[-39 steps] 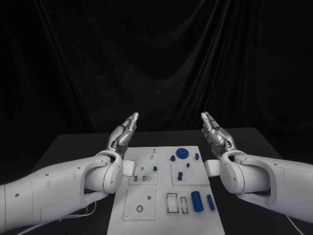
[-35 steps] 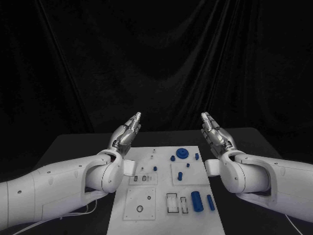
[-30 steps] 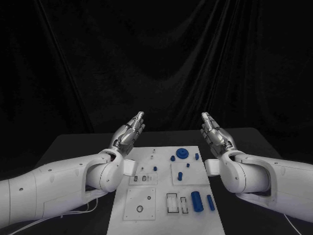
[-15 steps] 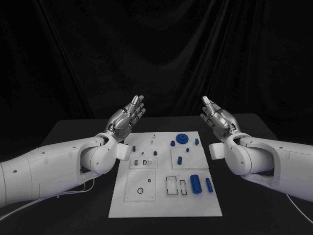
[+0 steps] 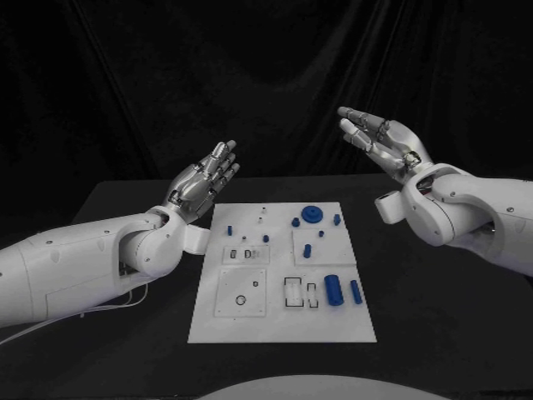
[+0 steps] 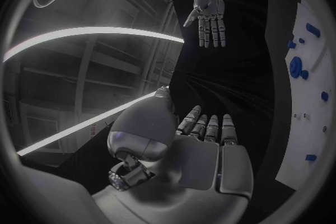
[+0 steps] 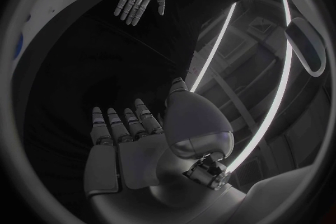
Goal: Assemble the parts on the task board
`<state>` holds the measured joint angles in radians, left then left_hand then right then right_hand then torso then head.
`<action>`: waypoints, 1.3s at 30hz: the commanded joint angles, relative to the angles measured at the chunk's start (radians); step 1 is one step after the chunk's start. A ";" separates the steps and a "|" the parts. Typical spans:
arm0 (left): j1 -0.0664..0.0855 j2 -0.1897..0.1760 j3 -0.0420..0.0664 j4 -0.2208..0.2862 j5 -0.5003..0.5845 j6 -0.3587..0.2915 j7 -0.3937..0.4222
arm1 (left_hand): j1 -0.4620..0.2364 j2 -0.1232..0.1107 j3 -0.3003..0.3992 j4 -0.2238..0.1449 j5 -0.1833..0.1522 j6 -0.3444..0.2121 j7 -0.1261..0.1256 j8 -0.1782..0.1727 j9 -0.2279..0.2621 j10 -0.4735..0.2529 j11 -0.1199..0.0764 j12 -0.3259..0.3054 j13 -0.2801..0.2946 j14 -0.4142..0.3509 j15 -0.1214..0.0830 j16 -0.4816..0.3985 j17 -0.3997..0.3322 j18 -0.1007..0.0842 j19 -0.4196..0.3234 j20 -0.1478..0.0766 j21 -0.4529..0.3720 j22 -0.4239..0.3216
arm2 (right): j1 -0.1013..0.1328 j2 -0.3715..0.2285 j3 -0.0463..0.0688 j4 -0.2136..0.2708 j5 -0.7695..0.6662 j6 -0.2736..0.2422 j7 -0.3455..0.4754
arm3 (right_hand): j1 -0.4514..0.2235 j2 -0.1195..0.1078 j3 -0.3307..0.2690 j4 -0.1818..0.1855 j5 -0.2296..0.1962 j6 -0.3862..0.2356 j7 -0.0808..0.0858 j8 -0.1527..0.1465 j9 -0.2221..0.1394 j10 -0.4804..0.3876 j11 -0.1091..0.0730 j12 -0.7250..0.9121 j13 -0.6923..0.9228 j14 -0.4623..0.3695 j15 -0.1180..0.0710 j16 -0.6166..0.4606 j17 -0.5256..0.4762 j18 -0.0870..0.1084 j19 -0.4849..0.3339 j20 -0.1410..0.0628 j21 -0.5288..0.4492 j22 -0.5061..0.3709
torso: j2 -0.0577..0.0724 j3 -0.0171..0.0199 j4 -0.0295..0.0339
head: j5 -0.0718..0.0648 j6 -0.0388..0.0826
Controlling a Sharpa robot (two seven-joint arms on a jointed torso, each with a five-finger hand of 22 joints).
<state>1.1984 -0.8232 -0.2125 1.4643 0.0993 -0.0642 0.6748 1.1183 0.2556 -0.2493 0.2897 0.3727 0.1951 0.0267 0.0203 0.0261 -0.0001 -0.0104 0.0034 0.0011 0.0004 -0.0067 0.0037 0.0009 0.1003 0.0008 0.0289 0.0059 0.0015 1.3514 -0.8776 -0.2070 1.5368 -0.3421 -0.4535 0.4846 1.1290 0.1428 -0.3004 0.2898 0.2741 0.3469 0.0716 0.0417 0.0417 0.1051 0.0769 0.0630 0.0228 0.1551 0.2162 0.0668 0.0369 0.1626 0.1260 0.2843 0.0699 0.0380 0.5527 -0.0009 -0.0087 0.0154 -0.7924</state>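
The white task board lies in the middle of the black table. Several blue parts sit on it: a round disc and small pegs toward the far end, a thick cylinder and a thinner bar nearer me. My left hand is raised above the board's far left corner, fingers straight and apart, holding nothing. My right hand is lifted higher, over the far right of the table, fingers spread and empty. The left wrist view shows its own hand, the right hand opposite, and the board's edge.
The board carries rectangular slots and a round hole in its near half. Black table surface lies to either side of the board. A dark curtain hangs behind the table.
Both hands rose and moved apart; the right hand went up and to the right most. The whole head picture shifted, showing more of the board.
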 commanded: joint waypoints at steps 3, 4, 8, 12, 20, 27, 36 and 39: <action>0.003 -0.008 0.001 0.021 -0.010 0.012 0.145 | 0.017 0.000 -0.001 0.002 0.012 0.010 0.004 0.007 0.001 0.000 0.010 -0.003 -0.001 0.000 0.012 -0.004 -0.001 -0.008 -0.001 -0.003 -0.006 -0.002 | 0.044 0.002 0.000 -0.016 -0.346 0.119 -0.203 | 0.044 -0.013 0.020 0.003 0.033 0.033 -0.001 -0.001 0.001 0.058 0.035 0.021 0.006 0.185 0.015 0.052 0.027 -0.030 0.164 0.006 0.069 0.028 | 0.010 -0.0047 0.0037 | -0.003 0.011; 0.003 -0.012 0.001 0.027 -0.010 0.010 0.143 | 0.020 0.000 -0.001 0.002 0.015 0.012 0.006 0.008 0.001 0.000 0.011 -0.003 -0.001 0.000 0.013 -0.004 -0.001 -0.010 -0.001 -0.004 -0.006 -0.002 | 0.059 0.004 0.000 -0.020 -0.411 0.138 -0.241 | 0.058 -0.020 0.023 0.001 0.047 0.047 -0.002 0.000 0.002 0.079 0.036 0.024 0.008 0.277 0.014 0.067 0.038 -0.028 0.249 0.005 0.095 0.037 | 0.009 -0.0044 0.0036 | -0.004 0.011; 0.004 -0.024 0.001 0.045 -0.010 0.006 0.141 | 0.035 0.000 0.002 0.001 0.033 0.016 0.008 0.008 0.002 0.000 0.014 -0.003 -0.001 0.000 0.018 -0.004 -0.001 -0.016 -0.001 -0.003 -0.006 -0.002 | 0.096 0.021 0.000 -0.032 -0.634 0.212 -0.370 | 0.179 -0.022 0.053 -0.033 0.122 0.078 -0.023 0.003 0.005 0.252 0.086 0.068 0.025 0.719 -0.045 0.179 0.113 0.020 0.681 -0.005 0.215 0.072 | 0.014 -0.0059 0.0061 | -0.005 0.011; 0.004 -0.040 0.001 0.060 -0.010 0.008 0.136 | 0.043 0.001 0.004 0.002 0.044 0.016 0.010 0.008 0.002 0.000 0.015 -0.003 -0.001 0.000 0.023 -0.004 -0.001 -0.018 -0.001 -0.001 -0.006 -0.002 | 0.118 0.053 0.000 -0.050 -0.869 0.307 -0.501 | 0.213 -0.024 0.058 -0.050 0.046 0.108 0.026 0.006 0.007 0.318 0.050 0.071 0.027 0.902 -0.115 0.242 0.171 0.020 0.865 -0.067 0.242 0.074 | 0.020 -0.0074 0.0080 | -0.001 0.013; 0.009 -0.076 0.001 0.093 -0.010 -0.007 0.142 | 0.049 0.003 0.005 0.002 0.054 0.017 0.011 0.008 0.002 0.000 0.017 -0.003 -0.001 0.000 0.036 -0.004 -0.001 -0.022 -0.001 0.008 -0.006 -0.002 | 0.127 0.139 0.000 -0.112 -1.294 0.377 -0.592 | 0.244 -0.137 0.254 -0.109 -0.109 0.471 -0.035 0.065 0.068 0.723 -0.003 0.148 0.051 1.299 -0.249 0.575 0.413 0.021 1.267 -0.211 0.424 0.173 | 0.033 -0.0106 0.0165 | 0.008 0.022; 0.012 -0.093 0.001 0.103 -0.010 -0.027 0.151 | 0.058 0.002 0.006 0.002 0.063 0.019 0.012 0.008 0.002 0.000 0.020 -0.003 -0.001 0.000 0.042 -0.004 -0.001 -0.018 -0.001 0.021 -0.006 -0.002 | 0.100 0.182 0.000 -0.137 -1.417 0.282 -0.568 | 0.306 -0.181 0.393 -0.177 0.098 0.510 -0.062 0.058 0.101 0.890 -0.042 0.163 0.063 1.365 -0.286 1.285 1.181 -0.038 1.295 -0.250 0.987 0.762 | 0.043 -0.0149 0.0259 | 0.001 0.026; 0.013 -0.110 0.001 0.109 -0.010 -0.034 0.159 | 0.070 0.007 0.008 0.003 0.079 0.023 0.012 0.009 0.002 0.000 0.024 -0.003 -0.001 0.000 0.049 -0.004 -0.001 0.019 -0.001 0.067 -0.006 -0.002 | 0.069 0.211 0.000 -0.151 -1.473 0.253 -0.563 | 0.317 -0.254 0.560 -0.213 0.133 0.497 -0.075 0.038 0.113 0.839 -0.035 0.108 0.052 1.357 -0.281 1.299 1.188 -0.035 1.222 -0.242 1.080 0.862 | 0.047 -0.0181 0.0260 | -0.001 0.004; 0.013 -0.112 0.001 0.106 -0.010 -0.032 0.161 | 0.071 0.007 0.008 0.003 0.079 0.025 0.013 0.009 0.003 0.000 0.025 -0.003 -0.001 0.000 0.049 -0.004 -0.001 0.022 -0.001 0.069 -0.006 -0.002 | 0.055 0.228 0.000 -0.165 -1.484 0.247 -0.566 | 0.310 -0.262 0.581 -0.220 0.116 0.498 -0.074 0.037 0.116 0.844 -0.033 0.109 0.055 1.361 -0.281 1.311 1.205 -0.038 1.223 -0.242 1.104 0.895 | 0.049 -0.0194 0.0259 | -0.001 0.003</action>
<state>1.2075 -0.9354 -0.2125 1.5693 0.0923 -0.0896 0.6765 1.1801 0.2622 -0.2464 0.2924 0.4465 0.2128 0.0375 0.0249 0.0276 -0.0010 0.0100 0.0034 0.0015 0.0005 0.0362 0.0037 0.0015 0.1084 0.0010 0.0932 0.0059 0.0013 1.4110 -0.6539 -0.2078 1.3766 -1.7614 -0.1694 -0.0594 1.4376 -0.1124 0.2762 0.0710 0.3948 0.8431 0.0003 0.0843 0.1564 0.9497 0.0426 0.1751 0.0756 1.4633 -0.0643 1.3755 1.2380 0.1318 1.3520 0.0427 1.1688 0.9264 0.5994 -0.0184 0.0175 0.0140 -0.7881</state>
